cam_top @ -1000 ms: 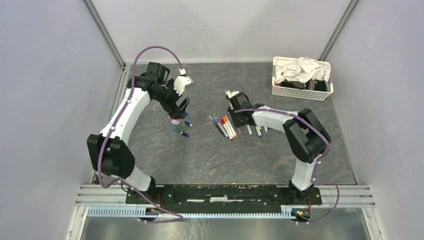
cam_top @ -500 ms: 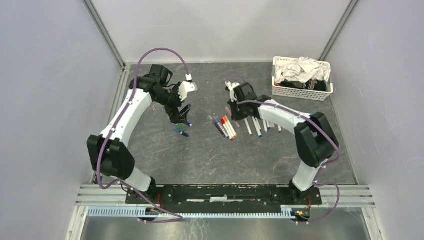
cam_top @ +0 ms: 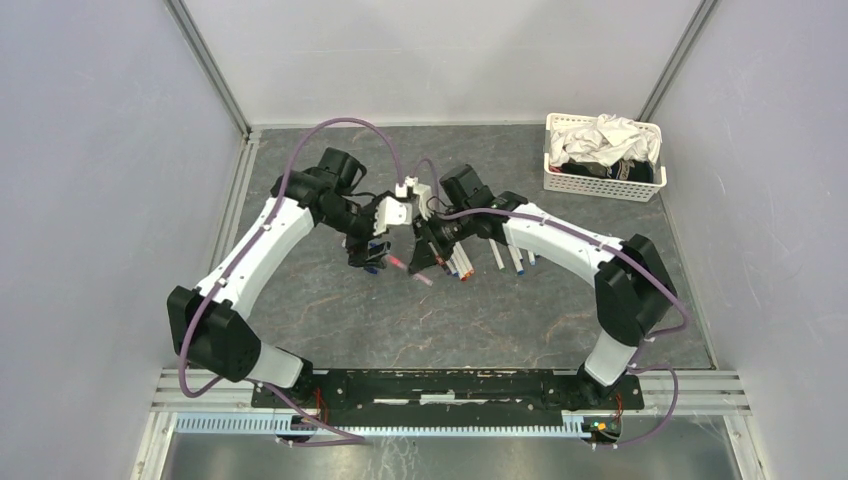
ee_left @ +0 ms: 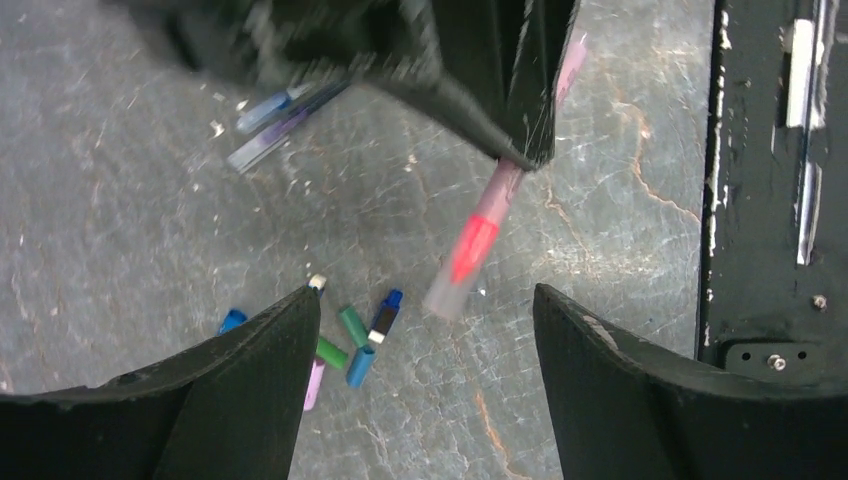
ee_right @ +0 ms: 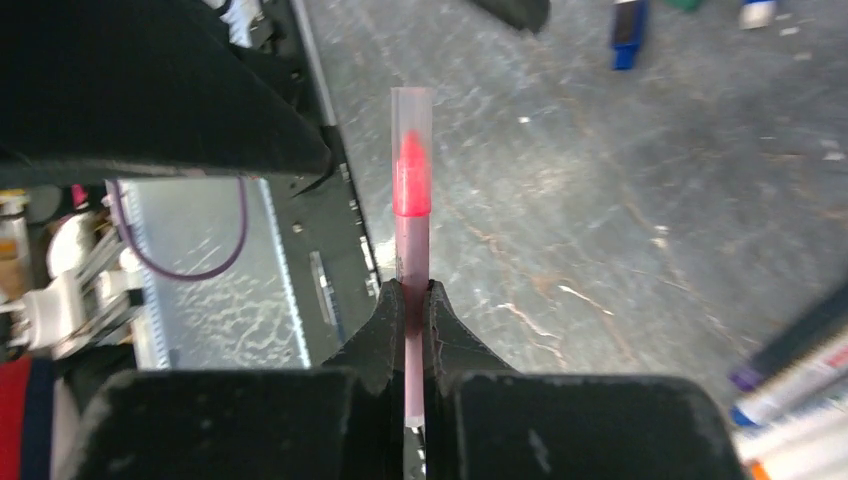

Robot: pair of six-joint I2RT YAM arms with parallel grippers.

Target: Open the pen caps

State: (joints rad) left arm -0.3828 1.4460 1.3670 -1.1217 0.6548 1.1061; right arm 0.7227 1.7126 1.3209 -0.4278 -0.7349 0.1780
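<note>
My right gripper point(ee_right: 413, 295) is shut on a thin pink pen point(ee_right: 411, 190) and holds it above the table. A clear cap point(ee_right: 411, 110) covers the pen's red tip. In the left wrist view the same pen point(ee_left: 478, 240) hangs down out of the right fingers point(ee_left: 520, 120). My left gripper point(ee_left: 425, 320) stands open just past the capped end, touching nothing. Several loose pen caps point(ee_left: 350, 340) in blue, green and lilac lie on the table under it. From above, the two grippers meet mid-table, left gripper point(cam_top: 368, 252) and right gripper point(cam_top: 425, 262).
A row of pens point(cam_top: 458, 262) lies right of the grippers, with more white barrels point(cam_top: 510, 255) beyond. A white mesh basket point(cam_top: 603, 185) of cloth stands at the back right. The black base rail point(ee_left: 770, 200) runs along the near edge.
My right gripper shut on the pink pen, lifted it from the row and swung left. The left arm came right, toward the pen's capped end.
</note>
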